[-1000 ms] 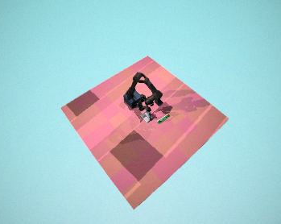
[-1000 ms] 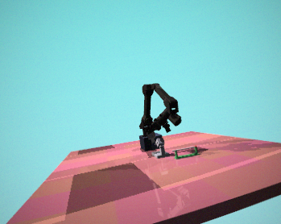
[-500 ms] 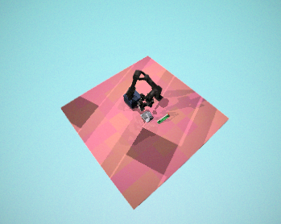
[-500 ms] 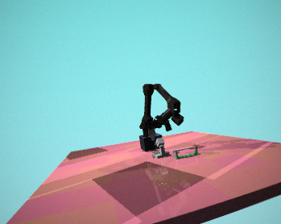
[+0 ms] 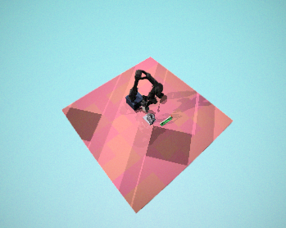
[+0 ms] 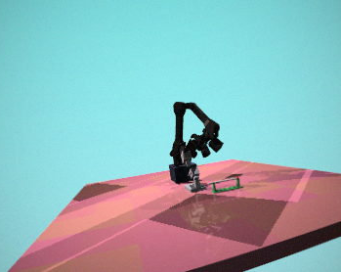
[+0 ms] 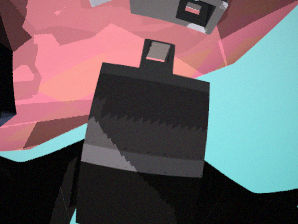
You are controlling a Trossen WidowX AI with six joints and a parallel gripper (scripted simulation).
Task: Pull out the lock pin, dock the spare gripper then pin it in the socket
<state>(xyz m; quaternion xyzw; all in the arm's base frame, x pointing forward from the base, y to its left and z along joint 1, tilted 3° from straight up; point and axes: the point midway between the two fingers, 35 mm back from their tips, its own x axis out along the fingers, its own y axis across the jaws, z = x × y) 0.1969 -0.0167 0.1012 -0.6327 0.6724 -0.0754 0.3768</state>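
Observation:
My gripper (image 5: pixel 148 102) (image 6: pixel 191 148) (image 7: pixel 141 148) is shut on the spare gripper (image 5: pixel 145 107) (image 6: pixel 187 157) (image 7: pixel 147 107), a dark block. Its narrow spigot (image 7: pixel 158 42) with a square hole points up in the wrist view. The grey mount (image 5: pixel 149 119) (image 6: pixel 194 188) stands beside it, lower than my gripper; its grey body with a square opening shows at the wrist view's top edge. The spigot is apart from it in the wrist view. A thin grey bar, which looks like the lock pin (image 6: pixel 226 181), lies across the green rack (image 5: pixel 166 121) (image 6: pixel 228 189).
The arm's dark blue base (image 5: pixel 133 102) (image 6: pixel 181 173) stands close behind the mount. The green rack is on the mount's other side, a short way off. The pink patterned table top (image 5: pixel 114 156) (image 6: pixel 111 235) carries dark patches and shadows.

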